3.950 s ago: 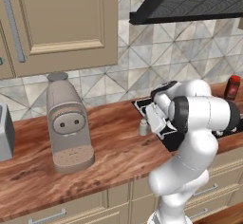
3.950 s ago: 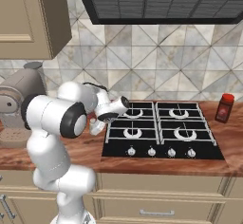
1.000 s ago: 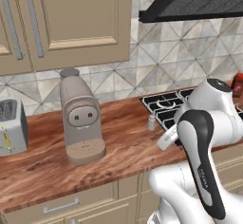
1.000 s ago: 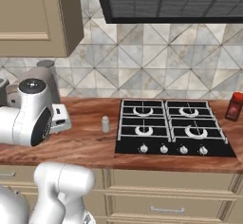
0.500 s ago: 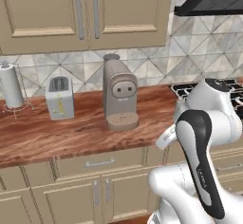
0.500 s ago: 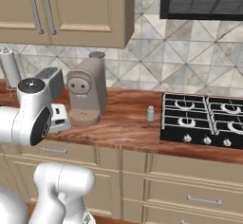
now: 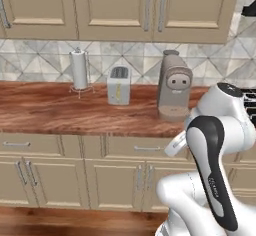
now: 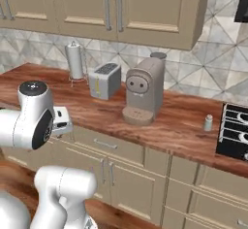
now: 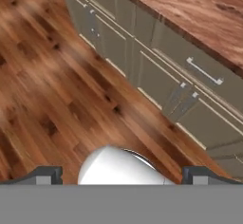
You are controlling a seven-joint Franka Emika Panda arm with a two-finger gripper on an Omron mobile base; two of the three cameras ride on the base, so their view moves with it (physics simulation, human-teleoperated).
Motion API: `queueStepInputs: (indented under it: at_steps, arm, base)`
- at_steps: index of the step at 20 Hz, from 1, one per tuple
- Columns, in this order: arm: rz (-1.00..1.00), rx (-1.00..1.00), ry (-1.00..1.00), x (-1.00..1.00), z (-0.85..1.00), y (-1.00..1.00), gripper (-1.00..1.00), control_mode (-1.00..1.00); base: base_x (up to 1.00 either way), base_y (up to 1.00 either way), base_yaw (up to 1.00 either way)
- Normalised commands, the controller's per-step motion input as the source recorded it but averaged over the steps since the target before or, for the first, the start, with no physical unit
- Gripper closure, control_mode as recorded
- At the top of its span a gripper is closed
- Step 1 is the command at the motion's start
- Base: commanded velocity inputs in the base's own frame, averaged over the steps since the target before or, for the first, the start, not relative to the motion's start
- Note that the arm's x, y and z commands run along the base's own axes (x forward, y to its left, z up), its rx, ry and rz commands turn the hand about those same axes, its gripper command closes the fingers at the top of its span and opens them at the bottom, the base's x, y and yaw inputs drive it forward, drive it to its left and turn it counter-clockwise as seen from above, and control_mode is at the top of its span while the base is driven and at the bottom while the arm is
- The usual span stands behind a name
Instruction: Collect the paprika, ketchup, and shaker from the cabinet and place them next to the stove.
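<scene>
The small pale shaker stands upright on the wooden counter, just left of the black stove, whose edge also shows at the far right as dark grates. My arm is folded low in front of the counter, well to the left of both. The gripper points down at the wooden floor, open, with nothing between its fingertips. The paprika, the ketchup and the cabinet are out of view.
On the counter stand a beige coffee machine, a toaster and a paper towel holder. Closed wall cabinets hang above. Base drawers and doors with bar handles run along the floor.
The base has backed away and turned left, so the whole scene slid right: stove and shaker are now at the right edge, toaster and paper towel have come into view. The gripper stays open.
</scene>
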Motion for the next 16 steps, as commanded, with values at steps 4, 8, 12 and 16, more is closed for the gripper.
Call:
queueStepInputs:
  at_steps: [4,8,12,16]
  arm:
    - [0.0,0.0,0.0,0.0,0.0,0.0,-1.0,1.0]
    - [0.0,0.0,0.0,0.0,0.0,0.0,-1.0,1.0]
    - [0.0,0.0,0.0,0.0,0.0,0.0,-1.0,1.0]
    - [0.0,0.0,0.0,0.0,0.0,0.0,-1.0,1.0]
  base:
    - [-0.12,0.77,0.54]
    - [-0.04,0.75,0.55]
    - [0.0,0.66,0.57]
    - [0.0,0.63,0.57]
